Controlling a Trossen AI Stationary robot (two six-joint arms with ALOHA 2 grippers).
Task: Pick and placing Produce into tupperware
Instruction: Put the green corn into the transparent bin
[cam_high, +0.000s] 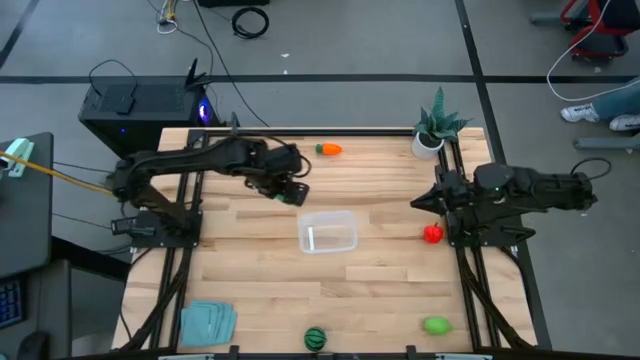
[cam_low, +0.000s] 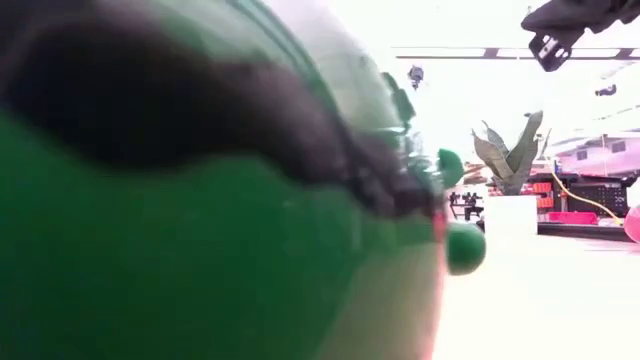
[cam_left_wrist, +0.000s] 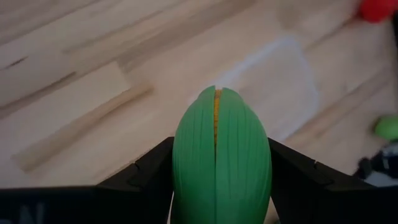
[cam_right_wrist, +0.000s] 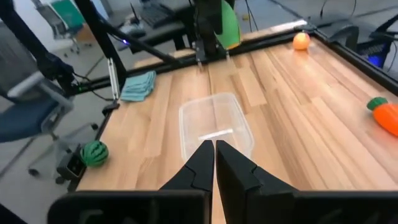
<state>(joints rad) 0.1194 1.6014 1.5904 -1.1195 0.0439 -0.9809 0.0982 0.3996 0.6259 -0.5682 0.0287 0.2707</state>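
Two arms over a wooden table. Left gripper out over the far-left part of the board, just beyond the far-left corner of the tupperware, fingers clamped on either side of a green ribbed piece with a yellow seam down its middle; seen from the right wrist as a green shape hanging under that gripper past the far end of the container. Tupperware clear, lidless, lying near the table's middle, nothing visible inside. Right gripper at the right side of the table, pointing toward the container, fingers pressed together with nothing between them. Red piece on the wood just beside the right arm's base. Orange carrot with green top at the far edge, well apart from the container. Light green piece near the front right corner. Dark green striped ball at the front edge, filling most of the low view as a blur. Peach ball visible only from the right wrist, near a table edge. Folded teal cloth at the front left corner. Potted plant in a white pot at the far right corner.
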